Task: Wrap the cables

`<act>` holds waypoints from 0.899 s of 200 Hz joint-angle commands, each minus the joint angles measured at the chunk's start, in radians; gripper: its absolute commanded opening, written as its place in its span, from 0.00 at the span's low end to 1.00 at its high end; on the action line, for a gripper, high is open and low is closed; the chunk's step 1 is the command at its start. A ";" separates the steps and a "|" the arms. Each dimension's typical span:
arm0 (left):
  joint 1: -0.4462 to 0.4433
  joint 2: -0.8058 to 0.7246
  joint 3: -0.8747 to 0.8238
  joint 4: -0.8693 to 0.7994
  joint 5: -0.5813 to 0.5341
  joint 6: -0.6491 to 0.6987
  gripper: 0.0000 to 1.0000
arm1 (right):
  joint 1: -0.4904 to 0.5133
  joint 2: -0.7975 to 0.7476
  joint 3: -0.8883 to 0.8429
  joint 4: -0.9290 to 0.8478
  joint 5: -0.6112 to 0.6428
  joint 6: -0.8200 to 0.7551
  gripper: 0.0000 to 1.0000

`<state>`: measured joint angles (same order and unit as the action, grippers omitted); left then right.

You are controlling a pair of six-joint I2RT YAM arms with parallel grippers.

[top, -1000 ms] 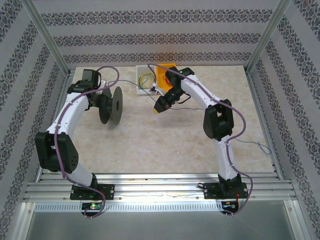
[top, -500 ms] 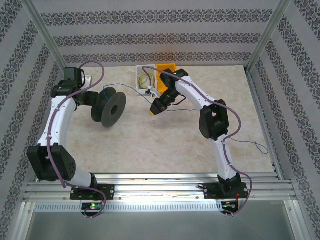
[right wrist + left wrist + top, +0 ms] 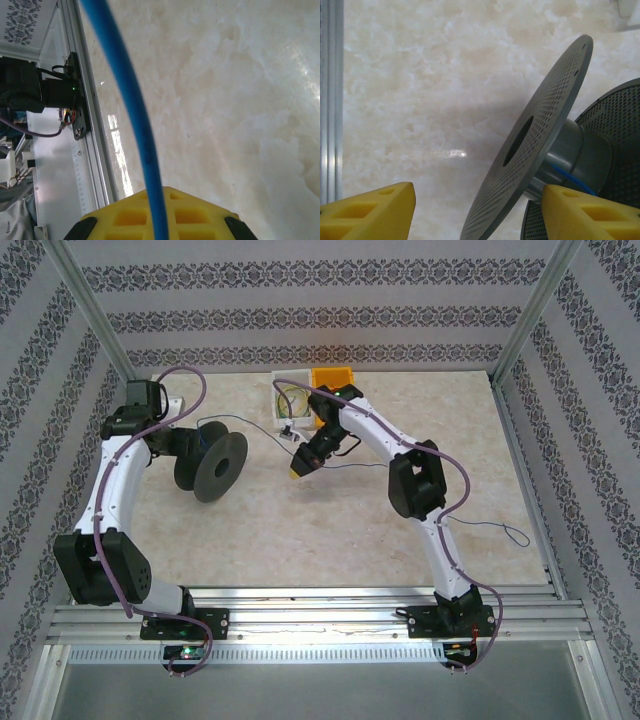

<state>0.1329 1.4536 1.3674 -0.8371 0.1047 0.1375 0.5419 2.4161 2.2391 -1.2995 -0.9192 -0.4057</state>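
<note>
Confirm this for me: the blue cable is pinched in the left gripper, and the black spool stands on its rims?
Not quite: the blue cable is pinched in the right gripper, as the right wrist view shows. The black spool does stand on its rims.

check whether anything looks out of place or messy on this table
The free tail of the blue cable straggles over the right of the table and ends in a small kinked loop, far from the black spool. The right hand is shut on it mid-run, and only a single strand shows on the spool's hub.
</note>
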 commanded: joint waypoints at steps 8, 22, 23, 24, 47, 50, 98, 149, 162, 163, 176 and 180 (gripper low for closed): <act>0.018 -0.042 -0.033 0.029 0.039 -0.029 0.66 | 0.021 0.075 0.088 -0.009 -0.074 0.041 0.00; 0.032 -0.052 -0.045 0.036 0.055 -0.042 0.63 | 0.023 0.101 0.113 0.008 -0.081 0.068 0.00; 0.033 -0.052 -0.045 0.036 0.057 -0.043 0.63 | 0.023 0.103 0.115 0.009 -0.081 0.070 0.00; 0.034 -0.053 -0.046 0.037 0.058 -0.043 0.62 | 0.023 0.104 0.115 0.011 -0.081 0.072 0.00; 0.050 -0.061 -0.050 0.036 0.077 -0.057 0.56 | 0.021 0.132 0.138 0.054 -0.057 0.125 0.00; 0.051 -0.063 -0.049 0.034 0.078 -0.058 0.55 | 0.019 0.135 0.140 0.060 -0.055 0.133 0.00; 0.054 -0.066 -0.038 0.020 0.088 -0.065 0.48 | 0.000 0.164 0.189 0.098 -0.030 0.195 0.00; 0.054 -0.074 -0.028 0.013 0.093 -0.070 0.47 | -0.013 0.188 0.249 0.100 -0.015 0.223 0.00; 0.054 -0.074 -0.027 0.009 0.096 -0.070 0.47 | -0.014 0.197 0.270 0.098 -0.011 0.231 0.00; 0.054 -0.074 -0.027 0.009 0.096 -0.070 0.47 | -0.014 0.198 0.272 0.098 -0.010 0.231 0.00; 0.054 -0.075 -0.027 0.008 0.097 -0.071 0.46 | -0.014 0.208 0.295 0.096 -0.010 0.238 0.00; 0.054 -0.075 -0.028 0.007 0.098 -0.070 0.46 | -0.014 0.211 0.303 0.094 -0.011 0.240 0.00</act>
<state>0.1787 1.4067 1.3258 -0.8234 0.1841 0.0776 0.5320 2.5889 2.4855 -1.2015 -0.9318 -0.1925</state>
